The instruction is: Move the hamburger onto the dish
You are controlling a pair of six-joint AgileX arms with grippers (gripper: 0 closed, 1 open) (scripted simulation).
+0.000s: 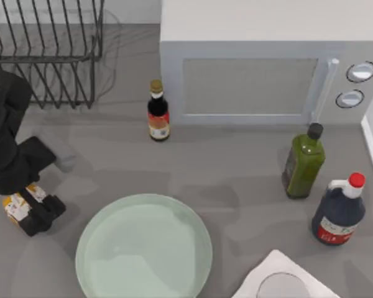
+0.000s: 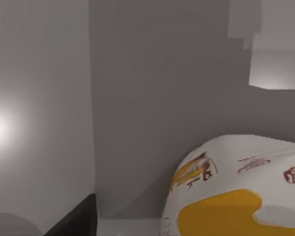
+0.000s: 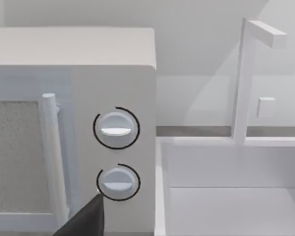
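The hamburger (image 1: 15,207), a white-wrapped lump with orange and yellow patches, lies on the grey table at the left, left of the dish. My left gripper (image 1: 32,208) is low over it, open, and its black body hides the lump's middle. The left wrist view shows the hamburger (image 2: 236,191) very close, with a gap between it and one dark finger (image 2: 78,222). The dish (image 1: 143,248), a wide pale mint-green plate, sits at the front centre with nothing on it. My right arm is parked facing the microwave, one dark finger (image 3: 88,220) off to the side, open.
A wire rack (image 1: 46,49) stands at the back left and a white microwave (image 1: 261,68) at the back. A small dark sauce bottle (image 1: 158,112), a green bottle (image 1: 303,162) and a red-capped dark jug (image 1: 339,211) stand upright. A white square with a grey disc (image 1: 283,282) lies front right.
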